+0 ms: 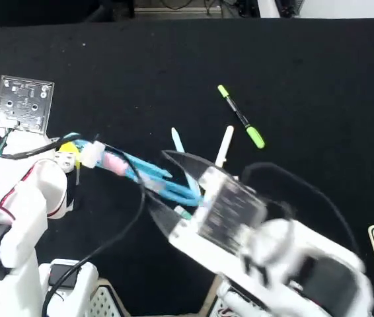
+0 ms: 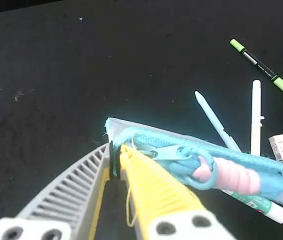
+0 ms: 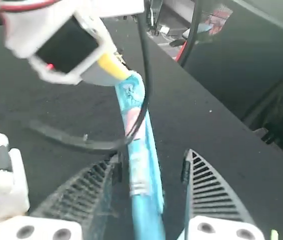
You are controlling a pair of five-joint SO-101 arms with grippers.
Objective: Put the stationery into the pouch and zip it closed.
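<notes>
Both arms are of white plastic. The left arm (image 1: 15, 198) has thin red and black cables (image 1: 2, 206), a thick black cable and a square silver board (image 1: 22, 102) with small screws. The left gripper (image 2: 114, 162) has one grey ribbed finger (image 2: 76, 185) and one yellow finger (image 2: 151, 190) on white bases with round screw holes. The right arm (image 1: 293, 257) carries a grey board (image 1: 230, 208), and the right gripper (image 3: 151, 165) has two dark, ribbed, triangular fingers (image 3: 211, 192).
</notes>
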